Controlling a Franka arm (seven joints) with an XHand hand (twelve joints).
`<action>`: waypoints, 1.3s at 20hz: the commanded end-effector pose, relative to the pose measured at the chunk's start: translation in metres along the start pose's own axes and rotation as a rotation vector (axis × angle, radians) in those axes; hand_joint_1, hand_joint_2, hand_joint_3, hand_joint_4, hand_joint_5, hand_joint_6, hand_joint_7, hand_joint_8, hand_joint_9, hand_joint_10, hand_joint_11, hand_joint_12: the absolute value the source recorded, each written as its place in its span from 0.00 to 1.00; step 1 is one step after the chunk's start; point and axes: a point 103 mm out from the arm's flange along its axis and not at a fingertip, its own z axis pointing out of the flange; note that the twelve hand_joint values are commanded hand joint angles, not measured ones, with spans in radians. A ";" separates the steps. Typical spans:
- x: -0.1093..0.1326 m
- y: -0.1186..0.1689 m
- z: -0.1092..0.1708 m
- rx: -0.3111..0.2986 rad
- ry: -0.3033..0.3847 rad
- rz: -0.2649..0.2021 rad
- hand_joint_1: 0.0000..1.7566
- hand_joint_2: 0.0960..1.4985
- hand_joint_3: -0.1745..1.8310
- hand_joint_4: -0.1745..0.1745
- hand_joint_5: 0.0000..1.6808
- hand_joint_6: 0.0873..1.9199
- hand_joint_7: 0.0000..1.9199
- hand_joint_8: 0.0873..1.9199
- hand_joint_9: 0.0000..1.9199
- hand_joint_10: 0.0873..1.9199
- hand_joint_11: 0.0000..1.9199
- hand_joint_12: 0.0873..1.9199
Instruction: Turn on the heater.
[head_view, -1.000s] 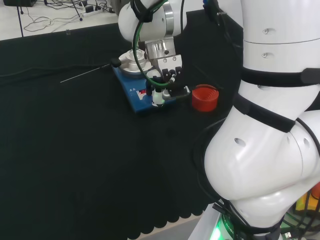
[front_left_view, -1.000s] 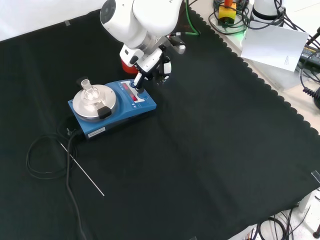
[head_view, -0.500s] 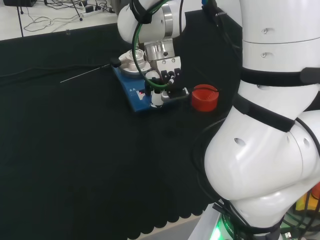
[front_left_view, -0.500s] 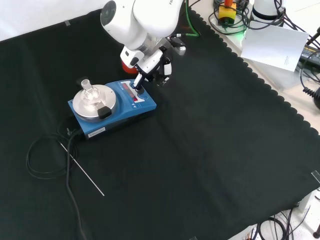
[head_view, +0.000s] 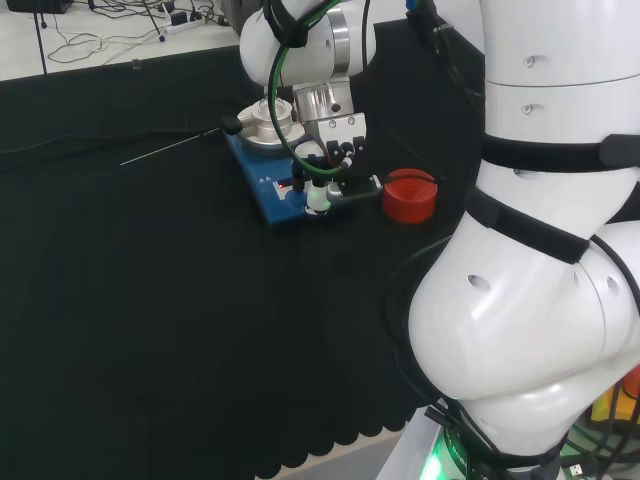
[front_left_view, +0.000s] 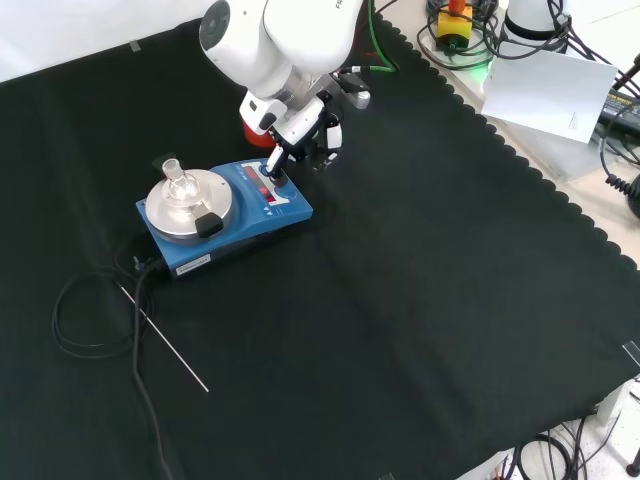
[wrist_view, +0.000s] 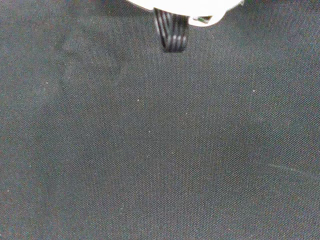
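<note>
The heater (head_view: 268, 186) (front_left_view: 250, 232) is a blue box with a round silver plate (front_left_view: 190, 212) and a small clear flask (front_left_view: 174, 180) standing on it. My hand (head_view: 327, 160) (front_left_view: 303, 132) hangs over the heater's control panel, at the end nearest the red ring. One straight finger (head_view: 317, 196) (front_left_view: 276, 168) points down and its tip meets the panel; whether it presses a button I cannot tell. The other fingers are tucked back above it and hold nothing. In the wrist view a black ribbed part of the hand (wrist_view: 171, 31) shows over bare black cloth.
A red ribbed ring stand (head_view: 410, 195) (front_left_view: 250, 133) sits just beyond the heater's panel end, close to the hand. A thin metal rod (head_view: 165, 150) (front_left_view: 165, 338) lies on the cloth by the heater's other end. The heater's black cable (front_left_view: 90, 310) loops there too.
The hand has shifted only slightly over the control panel, and its finger stays at the panel. The heater, flask and ring have not moved.
</note>
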 end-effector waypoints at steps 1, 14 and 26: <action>0.000 0.000 0.002 0.006 0.004 0.000 0.79 0.43 0.57 0.29 0.20 0.45 0.79 0.78 0.84 0.72 0.65 0.70; 0.000 0.001 0.005 0.009 -0.003 0.004 0.79 0.43 0.57 0.29 0.20 0.46 0.79 0.78 0.84 0.72 0.65 0.70; 0.014 -0.018 -0.023 -0.051 -0.033 0.017 0.79 0.43 0.57 0.29 0.20 0.46 0.79 0.78 0.84 0.72 0.65 0.70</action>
